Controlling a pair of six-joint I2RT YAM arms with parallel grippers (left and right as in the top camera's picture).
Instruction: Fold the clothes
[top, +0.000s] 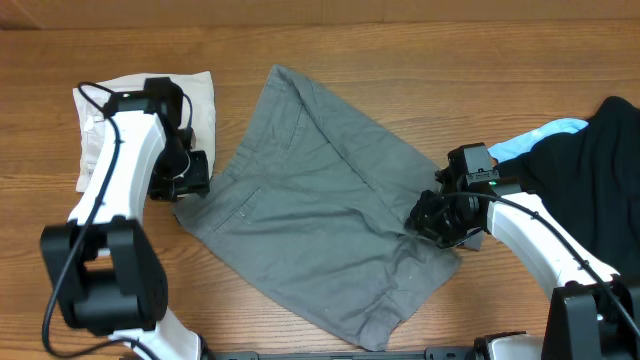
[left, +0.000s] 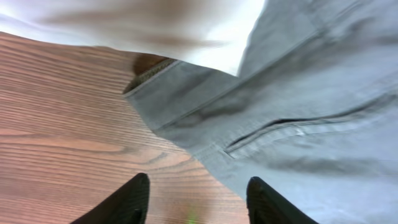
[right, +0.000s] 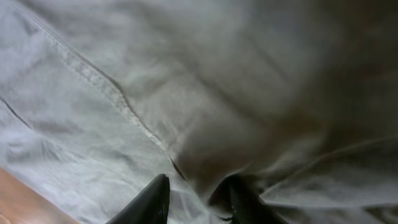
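Note:
The mid-grey shorts (top: 320, 210) lie spread flat across the middle of the wooden table. My left gripper (top: 188, 182) is at their left edge. In the left wrist view it is open (left: 199, 202), with bare wood between the fingers and the right finger over the shorts' hem (left: 311, 112) near a pocket slit. My right gripper (top: 437, 218) is at the shorts' right edge. In the right wrist view its fingers (right: 200, 202) are closing on a raised fold of the grey fabric (right: 186, 93), and the right finger is partly hidden by it.
Folded cream shorts (top: 100, 125) lie at the back left under my left arm and show blurred in the left wrist view (left: 186, 25). A black garment (top: 600, 170) and a light-blue one (top: 545, 135) are piled at the right edge.

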